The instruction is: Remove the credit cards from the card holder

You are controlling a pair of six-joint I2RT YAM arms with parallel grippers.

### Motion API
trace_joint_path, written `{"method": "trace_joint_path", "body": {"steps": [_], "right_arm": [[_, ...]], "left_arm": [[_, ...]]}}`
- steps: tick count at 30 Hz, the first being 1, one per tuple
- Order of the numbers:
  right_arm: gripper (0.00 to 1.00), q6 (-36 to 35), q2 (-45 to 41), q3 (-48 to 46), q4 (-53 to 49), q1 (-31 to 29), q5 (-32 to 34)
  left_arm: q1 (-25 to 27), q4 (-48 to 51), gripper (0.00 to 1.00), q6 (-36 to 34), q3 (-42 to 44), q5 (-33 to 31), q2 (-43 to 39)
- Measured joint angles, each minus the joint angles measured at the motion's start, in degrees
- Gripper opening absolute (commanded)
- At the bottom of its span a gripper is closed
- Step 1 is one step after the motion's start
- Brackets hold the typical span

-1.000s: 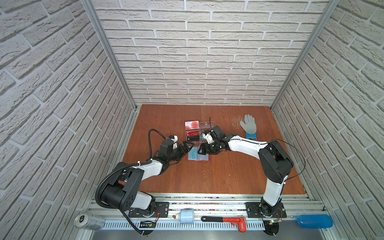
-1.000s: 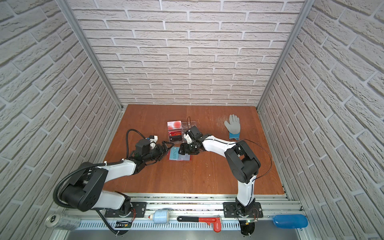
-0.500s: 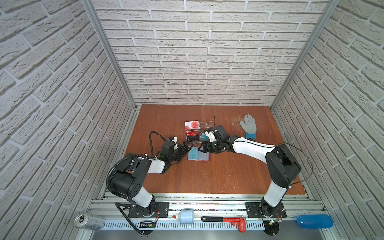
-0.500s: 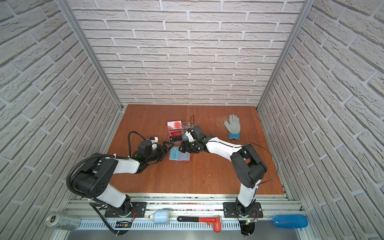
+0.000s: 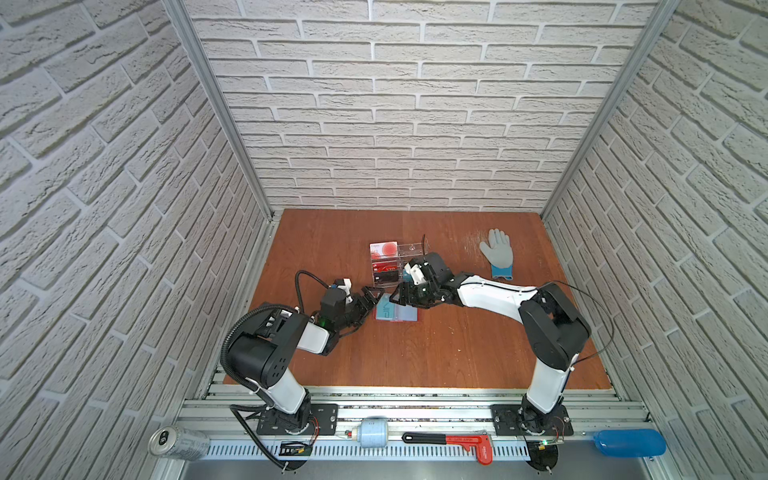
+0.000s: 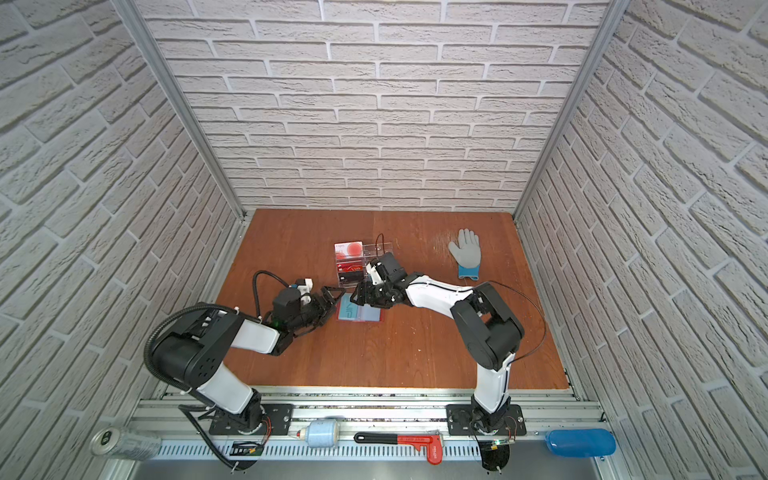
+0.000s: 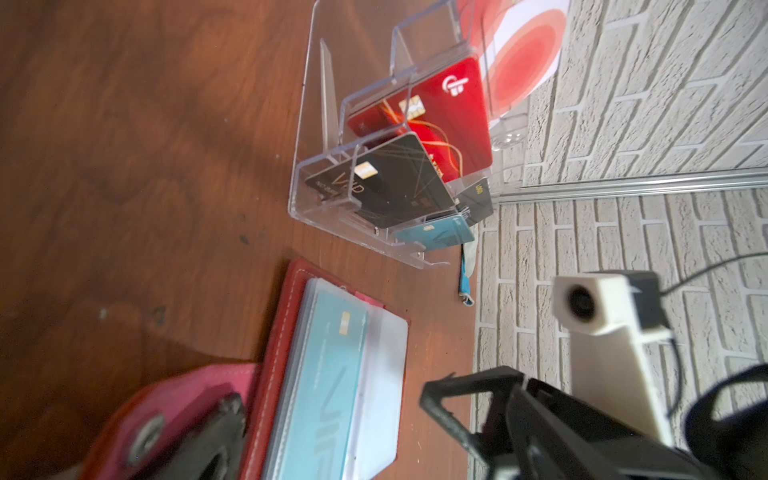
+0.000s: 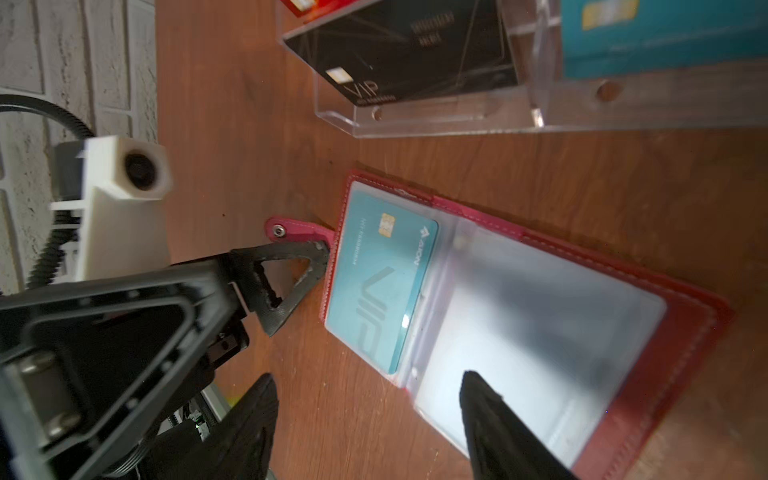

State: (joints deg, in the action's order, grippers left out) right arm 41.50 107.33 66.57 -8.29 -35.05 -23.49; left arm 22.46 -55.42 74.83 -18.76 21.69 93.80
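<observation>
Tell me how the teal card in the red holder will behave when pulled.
The teal card looks thin and stiff, so it probably slides out flat. Its glossy face may slip when pinched. The clear sleeves look floppy and may lift along.

The card holder (image 5: 397, 311) lies open flat on the table (image 5: 415, 357), crowded on most sides. Just behind it stands the clear acrylic stand (image 5: 388, 266), with only a narrow strip of wood between them. At its left edge the left gripper (image 5: 371, 293), jaws spread wide, sits low with 1 finger right at the snap tab (image 8: 286, 230). The right gripper (image 8: 368, 376) hangs above the holder, jaws parted, 1 finger over bare wood off the holder's edge and 1 over the clear sleeve (image 8: 540, 324); its arm slants in from the right. In front, bare wood runs to the table's front edge between the 2 arms. A glove (image 5: 497, 257) lies well apart at the back right.
</observation>
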Motion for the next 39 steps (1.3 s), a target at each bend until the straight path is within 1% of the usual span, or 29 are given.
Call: {"method": "trace_joint_path", "body": {"steps": [4, 10, 16, 24, 27, 30, 33, 39], "right_arm": [[0.71, 1.84, 3.17, -0.02, 3.41, -0.11, -1.97], [0.71, 3.65, 5.18, 0.00, 7.65, -0.31, -3.67], [0.71, 4.94, 6.91, 0.09, 11.08, -0.37, -5.25], [0.71, 7.23, 7.65, -0.02, 14.34, -0.20, -5.77], [0.71, 8.61, 7.91, -1.01, 17.94, -0.15, -6.25], [0.71, 10.54, 8.83, -2.69, 23.91, -0.13, -7.39], [0.71, 12.26, 9.49, -4.50, 29.59, -0.13, -8.39], [0.71, 14.38, 9.57, -8.17, 37.53, -0.09, -8.94]], "left_arm": [[-0.24, -5.81, 0.98, 1.62, 1.33, 0.04, 2.27], [-0.28, -11.89, 0.98, 3.45, 2.36, 0.04, 5.07], [-0.26, -13.07, 0.98, 3.91, 2.58, 0.00, 5.60], [0.31, -15.39, 0.98, 4.63, 3.21, -0.85, 6.45], [0.57, -16.76, 0.98, 4.96, 3.54, -1.29, 7.02], [0.83, -18.16, 0.98, 5.66, 3.74, -1.77, 7.65], [0.94, -18.58, 0.98, 6.21, 3.87, -2.21, 7.74], [1.14, -19.02, 0.98, 6.60, 4.20, -2.75, 7.74]]}}
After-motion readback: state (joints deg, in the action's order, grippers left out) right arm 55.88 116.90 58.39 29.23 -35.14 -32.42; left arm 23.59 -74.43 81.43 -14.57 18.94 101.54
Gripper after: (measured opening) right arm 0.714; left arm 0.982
